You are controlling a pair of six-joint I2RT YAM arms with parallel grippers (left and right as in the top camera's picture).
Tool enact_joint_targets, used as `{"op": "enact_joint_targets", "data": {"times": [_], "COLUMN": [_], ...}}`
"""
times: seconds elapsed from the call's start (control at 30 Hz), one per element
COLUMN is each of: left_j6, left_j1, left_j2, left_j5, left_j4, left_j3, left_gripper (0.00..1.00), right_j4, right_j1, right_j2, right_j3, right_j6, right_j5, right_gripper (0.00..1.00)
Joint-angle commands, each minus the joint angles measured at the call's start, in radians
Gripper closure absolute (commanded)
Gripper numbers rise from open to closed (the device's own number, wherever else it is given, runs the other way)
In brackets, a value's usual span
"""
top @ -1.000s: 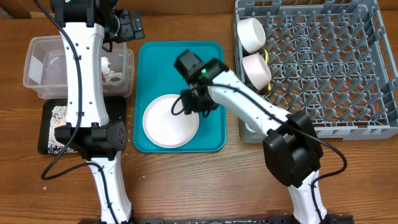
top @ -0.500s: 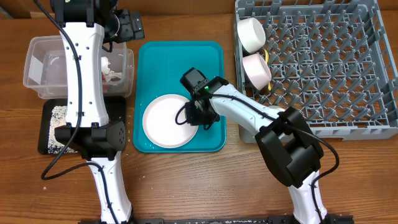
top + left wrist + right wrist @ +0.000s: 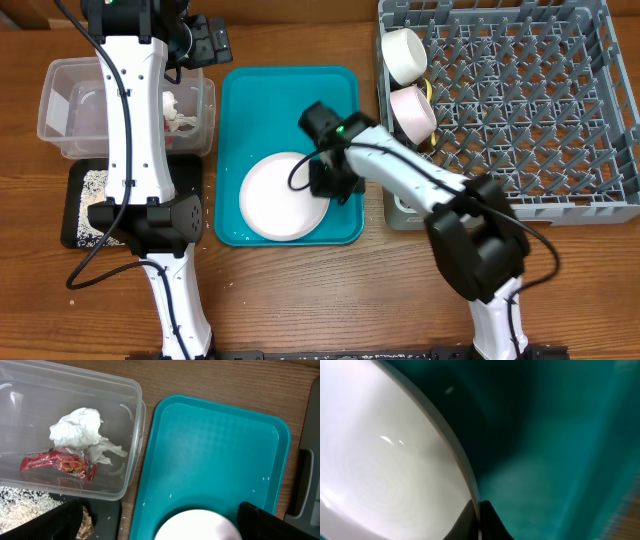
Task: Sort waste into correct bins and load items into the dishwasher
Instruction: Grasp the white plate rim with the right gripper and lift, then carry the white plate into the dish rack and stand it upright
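Note:
The pale round plate (image 3: pixel 278 198) lies on the teal tray (image 3: pixel 290 100). My right gripper (image 3: pixel 323 182) is shut on the plate's right rim. In the right wrist view the two fingers (image 3: pixel 479 510) pinch the plate's (image 3: pixel 380 475) edge above the tray (image 3: pixel 570 435). My left gripper (image 3: pixel 208 40) is open and empty, high above the tray's far left corner; in its wrist view the fingers (image 3: pixel 155 510) stand wide apart. The clear tub (image 3: pixel 135 420) holds crumpled white paper (image 3: pixel 77 427) and the red wrapper (image 3: pixel 57 462). The black tray (image 3: pixel 75 180) holds rice (image 3: pixel 25 497) and brown crumbs (image 3: pixel 86 519).
The grey dish rack (image 3: pixel 520 100) stands at the right. A white bowl (image 3: pixel 403 52) and a pinkish-white bowl (image 3: pixel 412 110) rest on their sides in its left row. The left arm's white links stretch over the black tray and the clear tub (image 3: pixel 60 90).
My right gripper came down onto the plate's right edge and shut on it. The plate has shifted a little to the right on the teal tray. The left arm has not moved.

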Motion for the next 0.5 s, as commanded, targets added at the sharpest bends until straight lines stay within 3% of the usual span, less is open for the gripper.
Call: {"op": "enact_joint_targets", "data": {"times": [0.0,0.1,0.27,0.47], "left_j6": [-0.006,-0.006,-0.006,-0.006], "left_j1": [0.005,0.005,0.005,0.005], "left_j2": [-0.01,-0.01,-0.01,-0.01], "left_j5": [0.008,0.008,0.008,0.008], "left_j4": [0.002,0.002,0.002,0.002], "left_j3": [-0.003,-0.003,-0.003,-0.003], "left_gripper": [0.0,0.0,0.0,0.0], "right_j4": [-0.055,-0.116,-0.143,-0.086], "right_j1": [-0.058,-0.112,-0.199,-0.285], "right_j2": [-0.18,-0.267,-0.373,-0.365], "right_j3": [0.13,0.208,0.281,0.275], "right_j6": [-0.032,-0.044,-0.049,-0.06], "right_j5": [0.182,0.314,0.697,1.098], "right_gripper": [0.96,0.96,0.96,0.96]}}
